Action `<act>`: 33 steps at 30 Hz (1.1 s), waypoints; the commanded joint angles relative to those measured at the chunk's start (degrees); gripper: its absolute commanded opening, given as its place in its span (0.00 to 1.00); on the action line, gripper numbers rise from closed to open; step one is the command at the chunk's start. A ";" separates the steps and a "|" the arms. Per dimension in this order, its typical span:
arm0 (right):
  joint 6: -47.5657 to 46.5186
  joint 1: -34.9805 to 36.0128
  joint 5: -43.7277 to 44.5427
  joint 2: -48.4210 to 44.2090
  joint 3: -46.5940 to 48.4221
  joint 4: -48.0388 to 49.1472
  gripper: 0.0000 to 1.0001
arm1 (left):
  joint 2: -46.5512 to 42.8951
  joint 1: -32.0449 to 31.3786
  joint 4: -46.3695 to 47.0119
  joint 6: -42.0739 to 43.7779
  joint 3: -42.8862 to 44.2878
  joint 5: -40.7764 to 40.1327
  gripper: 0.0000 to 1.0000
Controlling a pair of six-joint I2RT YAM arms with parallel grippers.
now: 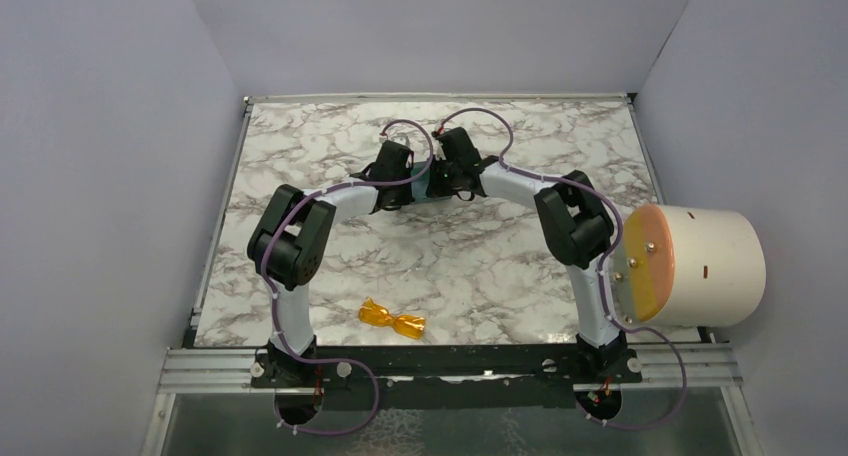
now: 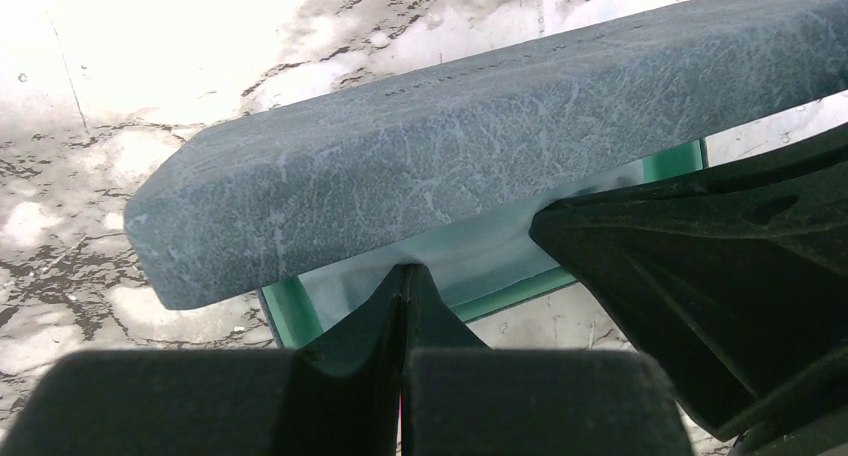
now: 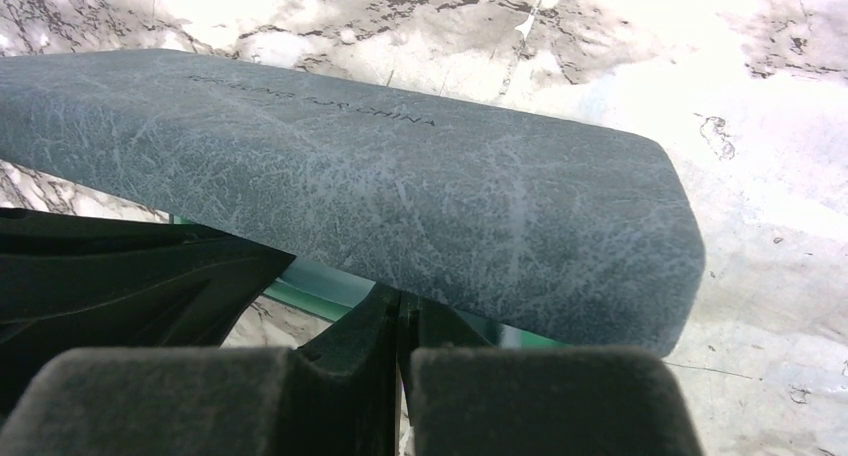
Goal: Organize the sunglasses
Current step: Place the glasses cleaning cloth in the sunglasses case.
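Both left gripper [image 2: 404,276] and right gripper [image 3: 398,301] are held closed at the case [image 2: 450,146] on a marble-patterned table [image 1: 300,136] boxed by lilac walls [image 1: 430,26], sunglasses [image 1: 392,319] laid near its front edge.

Small folded pair of translucent orange plastic sunglasses [image 1: 392,319] lies on the marble-patterned counter [image 1: 460,266] near its front edge, between the two arm bases and nearer the left one. Behind it, both arms reach to mid-counter; left tool [image 2: 403,286] and right tool [image 3: 398,311] sit side by side. Blue-grey oblong textured case [image 2: 450,166] lies crosswise just beyond both tool tips, lid raised over its lower half. A white cylinder with an orange end face [image 1: 700,266] stands at the right edge, beside the right arm.
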 commanded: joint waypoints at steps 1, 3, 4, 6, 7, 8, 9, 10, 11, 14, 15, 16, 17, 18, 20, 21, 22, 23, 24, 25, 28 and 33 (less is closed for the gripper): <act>-0.10 0.28 4.28 0.71 0.02 0.66 0.01 | 2.00 -0.31 -1.15 0.24 -0.63 -1.76 0.00; -0.03 0.28 5.69 0.79 0.01 0.24 0.01 | 2.09 -0.36 -1.31 0.22 -0.64 -1.67 0.00; -0.20 0.26 6.29 0.79 -0.27 0.25 0.01 | 2.17 -0.30 -1.46 0.22 -0.59 -1.66 0.00; -0.54 0.22 7.17 0.48 -0.94 0.08 0.01 | 2.30 -0.29 -1.90 0.22 -0.41 -1.74 0.00; -0.74 0.27 7.69 0.31 -1.33 0.12 0.01 | 2.37 -0.29 -2.02 0.30 -0.37 -1.75 0.00; -0.88 0.23 8.48 0.12 -1.65 0.05 0.01 | 2.39 -0.29 -2.21 0.29 -0.26 -1.70 0.00; -0.80 0.27 9.25 -0.05 -1.79 -0.44 0.01 | 2.43 -0.32 -2.34 0.28 -0.15 -1.66 0.00; -1.11 0.26 9.83 -0.34 -2.04 -0.50 0.01 | 2.60 -0.30 -2.37 0.23 -0.14 -1.64 0.00; -1.50 0.28 10.55 -0.47 -2.30 -0.57 0.01 | 2.67 -0.31 -2.54 0.24 -0.08 -1.64 0.00; -2.14 0.28 10.84 -0.86 -2.65 -1.25 0.01 | 2.73 -0.29 -2.68 0.27 -0.04 -1.57 0.00; -2.23 0.21 10.93 -0.98 -2.81 -1.39 0.01 | 2.75 -0.29 -2.64 0.15 0.07 -1.57 0.00; -2.33 0.27 10.87 -1.21 -3.12 -1.35 0.01 | 2.82 -0.29 -2.73 0.21 0.12 -1.61 0.00; -2.59 0.28 10.86 -1.42 -3.33 -1.42 0.01 | 2.88 -0.29 -2.90 0.20 0.21 -1.50 0.00; -2.56 0.28 11.03 -1.51 -3.40 -1.65 0.01 | 2.92 -0.29 -3.05 0.26 0.33 -1.48 0.00; -2.80 0.22 11.43 -1.85 -3.44 -2.35 0.01 | 2.92 -0.29 -3.29 0.30 0.45 -1.64 0.00; -2.95 0.19 11.57 -2.06 -3.68 -2.38 0.01 | 2.93 -0.29 -3.39 0.37 0.45 -1.73 0.00; -2.94 0.18 11.68 -2.44 -3.98 -2.46 0.01 | 3.00 -0.29 -3.52 0.48 0.45 -1.81 0.00; -3.00 0.12 11.85 -2.79 -4.28 -2.47 0.01 | 3.05 -0.32 -3.60 0.57 0.44 -1.83 0.00; -3.08 0.16 11.98 -3.10 -4.61 -2.50 0.01 | 3.02 -0.29 -3.62 0.62 0.44 -1.83 0.00; -3.16 0.19 12.26 -3.52 -4.90 -2.48 0.01 | 3.08 -0.30 -3.65 0.60 0.34 -1.76 0.00; -3.11 0.02 13.19 -4.09 -4.86 -3.46 0.01 | 3.10 -0.29 -3.61 0.37 0.19 -1.60 0.00; -3.37 -0.07 10.86 -6.76 -6.47 -1.04 0.01 | 3.01 -0.33 -3.52 0.35 0.19 -1.27 0.00</act>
